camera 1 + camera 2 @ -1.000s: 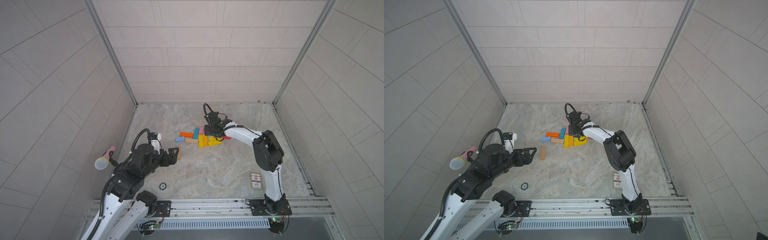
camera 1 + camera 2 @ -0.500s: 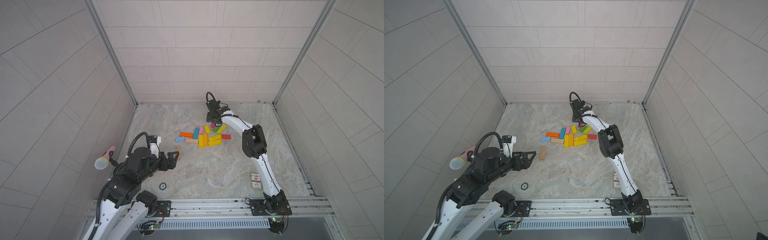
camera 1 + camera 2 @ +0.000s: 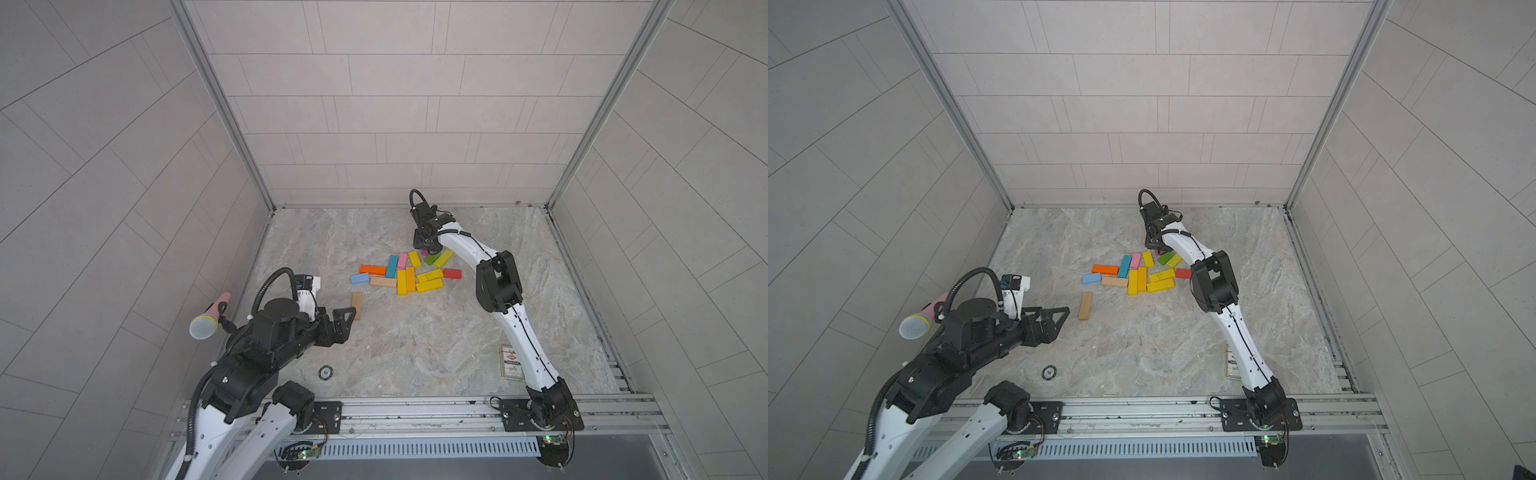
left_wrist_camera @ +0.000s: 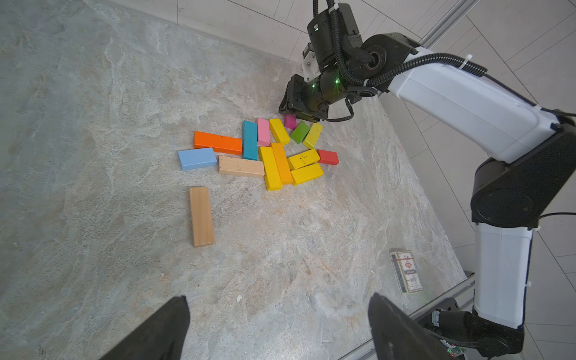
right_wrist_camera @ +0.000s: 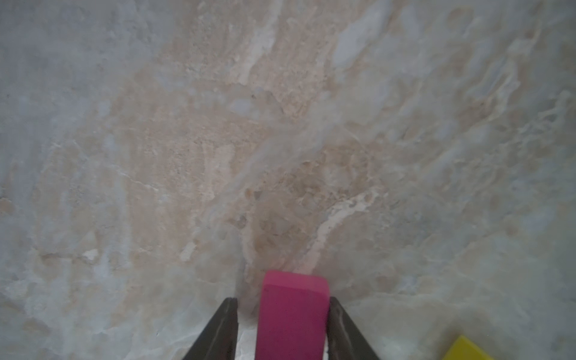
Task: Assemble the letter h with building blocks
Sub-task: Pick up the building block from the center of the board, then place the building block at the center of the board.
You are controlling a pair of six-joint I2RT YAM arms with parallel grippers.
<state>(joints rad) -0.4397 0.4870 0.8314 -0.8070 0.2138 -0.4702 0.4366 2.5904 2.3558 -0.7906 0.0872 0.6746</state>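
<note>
Several coloured building blocks [image 3: 405, 272] lie flat in a loose cluster mid-table. A short magenta block [image 5: 293, 314] lies at the cluster's far edge, also seen in the left wrist view [image 4: 290, 121]. My right gripper [image 5: 282, 300] is down over it with one finger on each side. One finger touches the block and a strip of table shows between the block and the other finger. A plain wood block [image 3: 356, 305] lies apart, nearer the front left. My left gripper [image 4: 278, 296] hovers just in front of it, open and empty; it shows in both top views [image 3: 347, 318] [image 3: 1059, 311].
A printed card box [image 3: 510, 361] lies by the right arm's base. A round chip [image 3: 326, 372] sits at the front left. A microphone [image 3: 208, 318] hangs at the left wall. Tiled walls close three sides, and a metal rail runs along the front.
My right gripper left the middle of the cluster, swung towards the back wall, came down over the magenta block, and its jaws narrowed. The left arm drew back slightly.
</note>
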